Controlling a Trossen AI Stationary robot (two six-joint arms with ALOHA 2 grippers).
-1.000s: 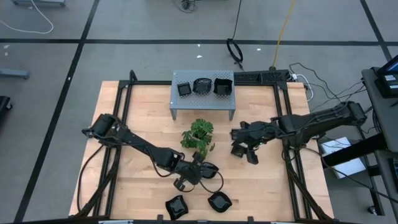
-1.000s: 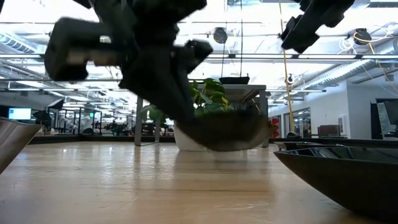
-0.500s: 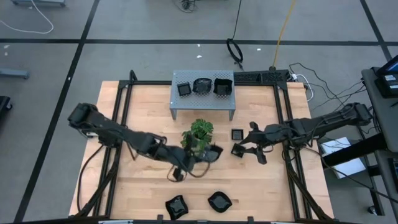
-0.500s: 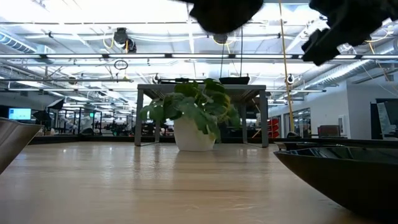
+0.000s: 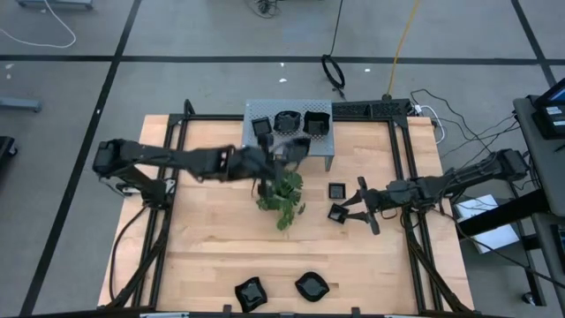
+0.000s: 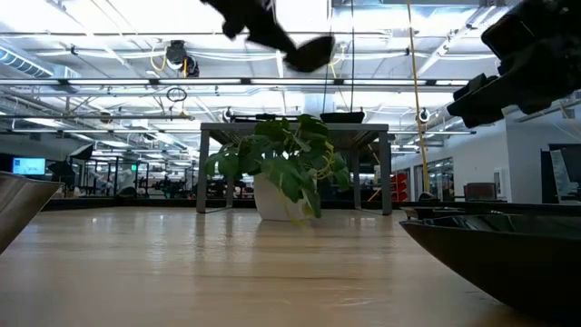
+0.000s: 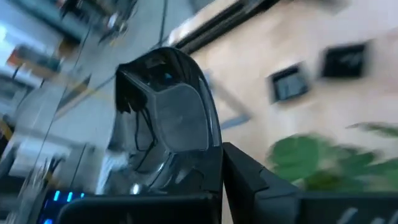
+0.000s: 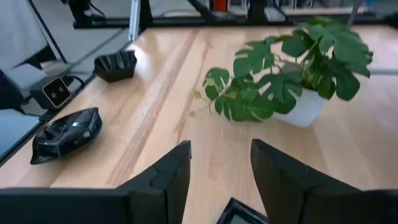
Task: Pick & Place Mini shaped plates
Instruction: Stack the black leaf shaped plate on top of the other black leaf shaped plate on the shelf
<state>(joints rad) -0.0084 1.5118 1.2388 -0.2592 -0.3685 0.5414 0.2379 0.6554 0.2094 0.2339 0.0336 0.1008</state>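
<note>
Left end effector (image 5: pixel 282 163) raised above the tabletop (image 5: pixel 203 247), at the front edge of the grey perforated shelf (image 5: pixel 252 146) and over the potted plant (image 5: pixel 282 194); its fingers are clamped on a glossy black dish (image 7: pixel 180 112), seen high in the low view (image 6: pixel 309 53). Three more mini plates (image 5: pixel 287 121) sit in a row on the shelf top. Two small square plates (image 5: pixel 337 190) lie on the tabletop right of the plant, one just beside the other. Right end effector (image 5: pixel 351 208) hovers low near these, fingers (image 8: pixel 165 177) spread apart and holding nothing. Two further dishes (image 5: pixel 281 288) rest near the tabletop's front edge, well apart from both arms.
</note>
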